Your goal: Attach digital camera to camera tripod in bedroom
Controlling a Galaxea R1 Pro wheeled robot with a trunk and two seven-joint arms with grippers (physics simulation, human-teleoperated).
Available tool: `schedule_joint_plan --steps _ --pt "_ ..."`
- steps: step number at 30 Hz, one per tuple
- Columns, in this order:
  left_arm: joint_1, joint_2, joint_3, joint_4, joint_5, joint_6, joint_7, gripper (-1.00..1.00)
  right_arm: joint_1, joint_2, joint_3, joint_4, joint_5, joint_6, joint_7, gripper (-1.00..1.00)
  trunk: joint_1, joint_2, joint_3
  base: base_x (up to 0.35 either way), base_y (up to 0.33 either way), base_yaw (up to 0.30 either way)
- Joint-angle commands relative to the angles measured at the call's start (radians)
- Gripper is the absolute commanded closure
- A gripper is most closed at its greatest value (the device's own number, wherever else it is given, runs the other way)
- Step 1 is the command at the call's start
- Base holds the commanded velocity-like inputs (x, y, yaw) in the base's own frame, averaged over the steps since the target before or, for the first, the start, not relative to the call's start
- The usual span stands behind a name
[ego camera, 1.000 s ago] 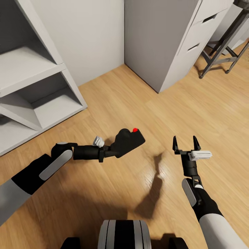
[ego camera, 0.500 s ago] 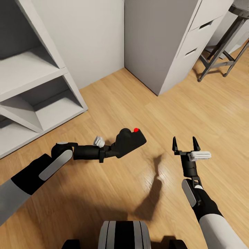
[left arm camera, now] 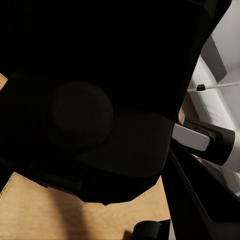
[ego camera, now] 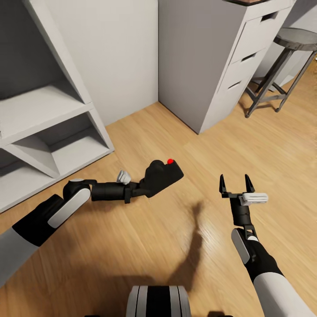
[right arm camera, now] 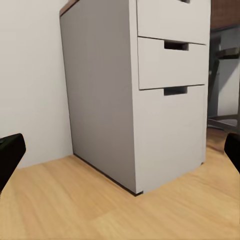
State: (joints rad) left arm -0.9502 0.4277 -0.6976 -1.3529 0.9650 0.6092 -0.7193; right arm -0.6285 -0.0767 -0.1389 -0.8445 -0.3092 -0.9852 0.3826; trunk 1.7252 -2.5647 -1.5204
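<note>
View has shifted; left jaws (ego camera: pixel 147 187) still grip digital camera (ego camera: pixel 160 176), right jaws (ego camera: pixel 237 185) open.

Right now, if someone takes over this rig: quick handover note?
Left pincer: shut on the digital camera, held above the wood floor, red button up.
Right pincer: open, nothing in it, pointing towards the grey drawer cabinet.
Surroundings: white shelving on the left, a stool past the cabinet.
Done: camera picked up.
Left: find the tripod, bring the camera to it and attach it.
</note>
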Motion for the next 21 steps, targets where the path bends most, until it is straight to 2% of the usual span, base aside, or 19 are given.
schedule_joint_plan --steps 1,7,15,16,21 --pt "-0.001 0.001 0.001 -0.001 0.007 0.006 0.0 1.0 0.0 0.0 -0.001 0.002 -0.009 -0.001 0.01 -1.0 -0.001 0.0 0.005 0.0 0.0 0.0" --pt "-0.002 0.0 0.013 -0.005 0.006 0.011 0.0 1.0 0.0 0.0 -0.001 0.031 -0.009 -0.002 0.011 -1.0 -0.003 0.001 0.035 0.0 0.0 0.0" --pt "-0.002 0.0 0.016 -0.006 0.006 0.022 0.001 1.0 0.0 0.0 -0.001 0.208 -0.007 -0.007 0.012 -1.0 -0.007 0.003 0.067 0.0 0.0 0.0" --pt "-0.002 0.0 0.017 -0.006 0.006 0.022 0.001 1.0 0.0 -0.004 -0.002 0.276 -0.007 -0.007 0.011 -1.0 -0.007 0.004 0.07 0.0 0.0 0.0" --pt "-0.002 0.0 0.021 -0.006 0.006 0.023 0.002 1.0 0.0 -0.008 -0.003 0.397 -0.007 -0.007 0.009 -1.0 -0.01 0.005 0.083 0.0 0.0 0.0"
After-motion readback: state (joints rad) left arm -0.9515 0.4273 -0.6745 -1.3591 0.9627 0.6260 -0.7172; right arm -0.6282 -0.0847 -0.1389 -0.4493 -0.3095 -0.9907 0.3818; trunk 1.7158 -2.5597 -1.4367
